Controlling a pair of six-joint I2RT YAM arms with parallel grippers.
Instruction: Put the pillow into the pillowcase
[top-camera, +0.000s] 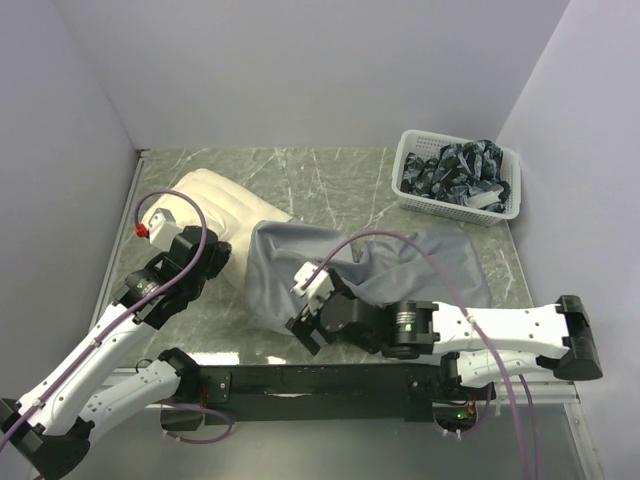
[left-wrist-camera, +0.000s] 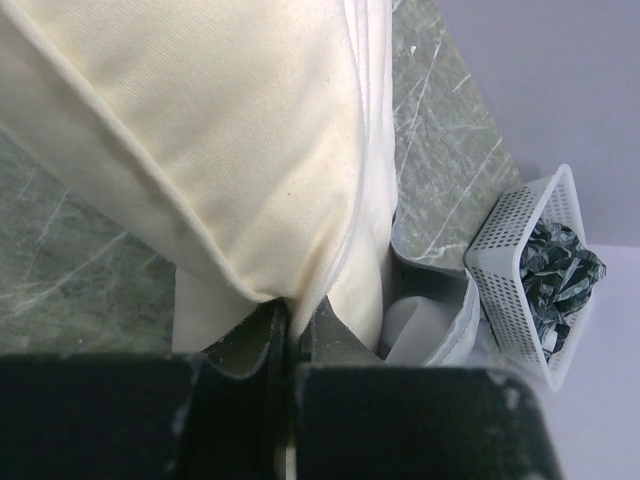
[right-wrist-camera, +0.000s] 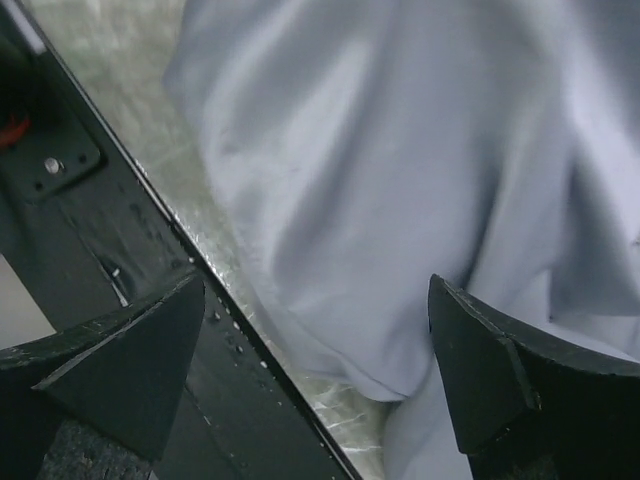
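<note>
Position noted: cream rectangular fabric pillow (top-camera: 222, 203) is found toward the far-left corner of the bench (top-camera: 330, 172), its right end covered by the plain grey fabric pillowcase (top-camera: 400, 262) at mid-bench. Its seamed edge is pinched by the left gripper (left-wrist-camera: 285, 325). Jaws of the right gripper (right-wrist-camera: 315, 290) are spread over the pillowcase's near edge.

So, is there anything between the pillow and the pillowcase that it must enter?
Nothing visible does. The pillow lies with its right end directly against the grey pillowcase. The white basket stands apart in the far right corner.
</note>
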